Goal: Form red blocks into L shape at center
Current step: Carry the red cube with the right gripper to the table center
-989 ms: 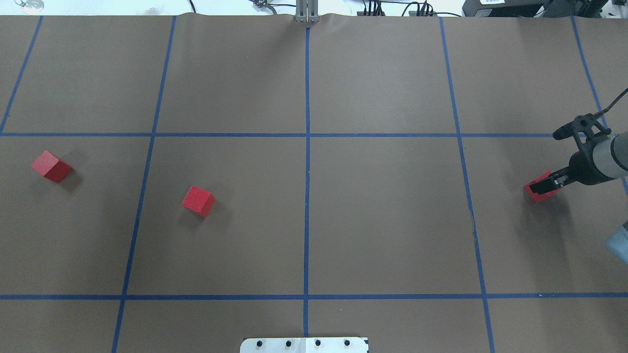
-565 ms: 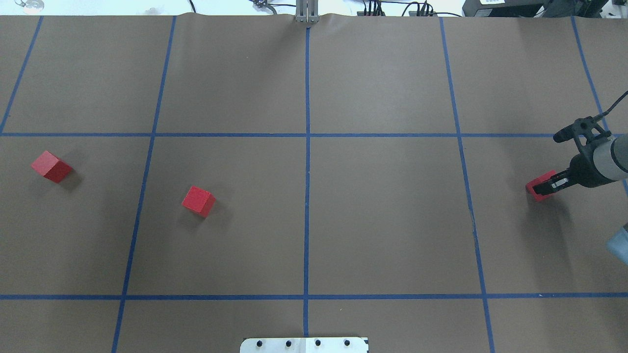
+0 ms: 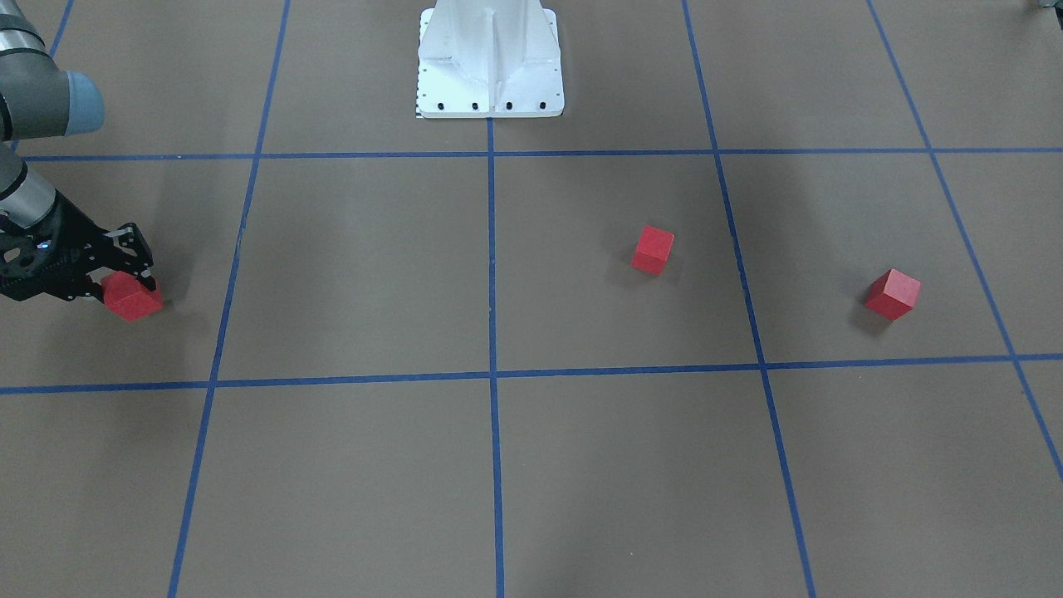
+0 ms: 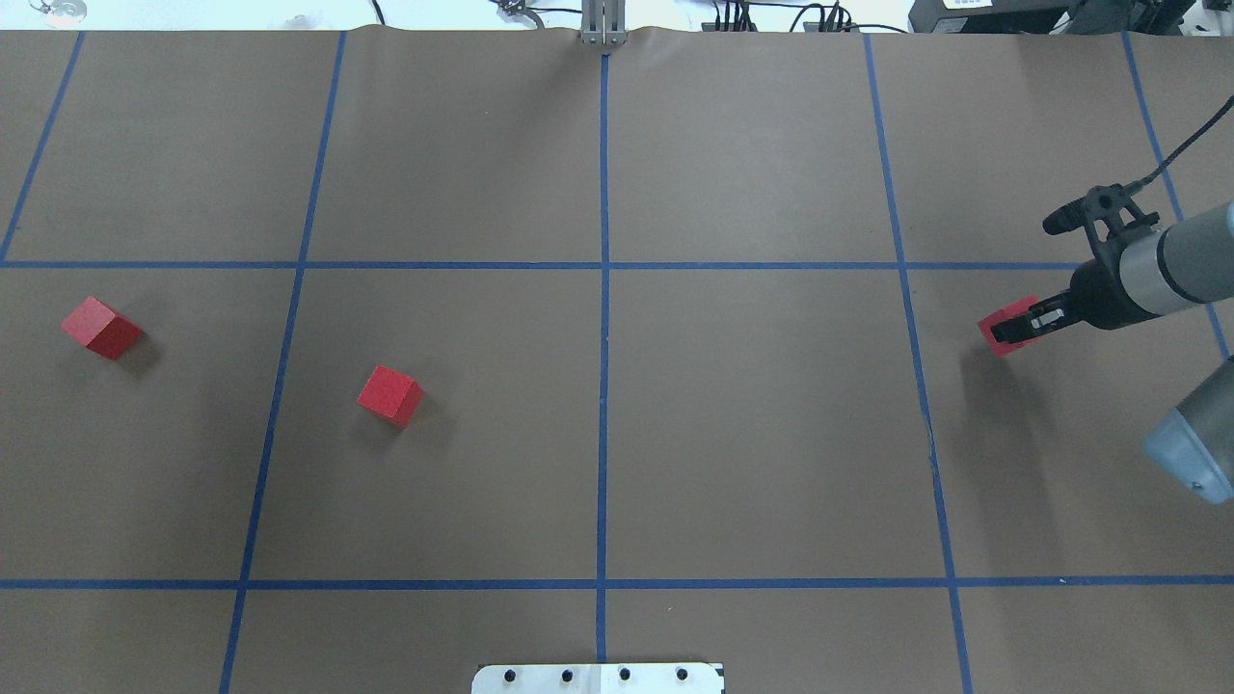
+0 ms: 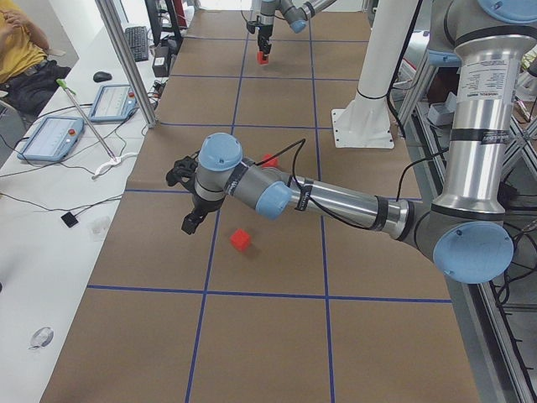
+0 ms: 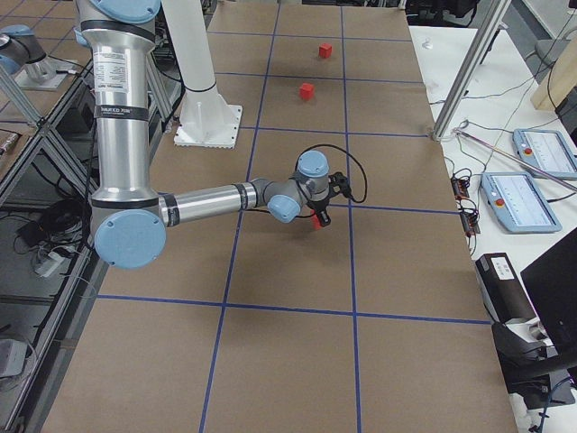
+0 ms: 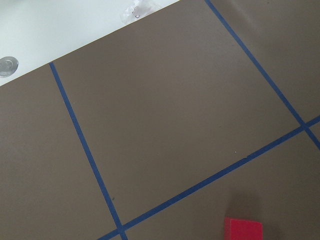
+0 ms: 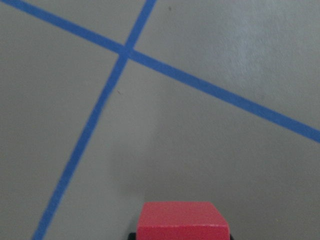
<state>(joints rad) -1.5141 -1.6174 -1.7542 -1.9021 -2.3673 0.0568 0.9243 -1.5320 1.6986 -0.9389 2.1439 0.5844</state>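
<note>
Two red blocks lie apart on the brown floor; a third is held just above it. My right gripper (image 4: 1008,333) is shut on one red block (image 4: 999,323) at the right side, low over the floor; it also shows in the front view (image 3: 133,301) and the right wrist view (image 8: 182,220). The other two blocks sit loose on the left: one far left (image 4: 101,328), one nearer the middle (image 4: 389,395). The center, around the middle blue tape line (image 4: 603,386), holds no block. My left gripper (image 5: 191,222) shows only in the exterior left view, hanging high near a block (image 5: 241,240); I cannot tell whether it is open or closed.
The white robot base (image 3: 490,58) stands at the near middle edge of the grid. A white side table with tablets (image 5: 50,138) and a metal post (image 5: 126,59) lies beyond the floor's far edge. Blue tape lines divide the floor into large squares.
My right gripper has moved leftward and away from the robot base with the red block held in it. The two blocks on the left have not moved.
</note>
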